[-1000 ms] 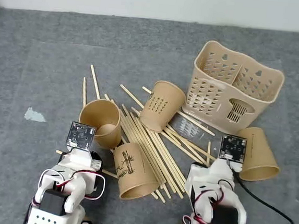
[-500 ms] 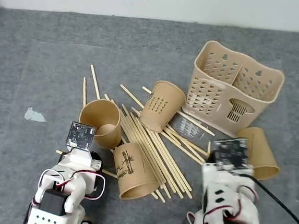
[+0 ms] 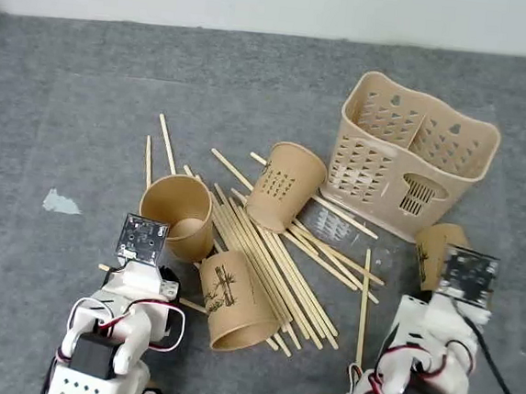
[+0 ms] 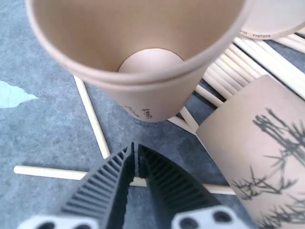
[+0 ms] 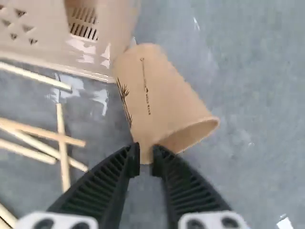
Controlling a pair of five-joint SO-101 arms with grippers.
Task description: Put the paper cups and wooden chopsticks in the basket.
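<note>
The left hand [image 4: 137, 160] has stayed put at the near left, fingers pressed together on nothing, just short of the plain brown paper cup [image 4: 143, 71] whose mouth faces up on the grey tabletop [image 3: 69, 97]. The scattered pale wooden chopsticks [image 3: 272, 253] and the beige slotted plastic basket [image 3: 377, 161] have not shifted. The right hand [image 5: 145, 153] has swung right, away from the chopsticks, to the tipped bamboo-print paper cup [image 5: 157, 100] near the basket. Its fingers are almost together and grip nothing. That cup looks like its first target, and nothing seems to be in the basket yet.
</note>
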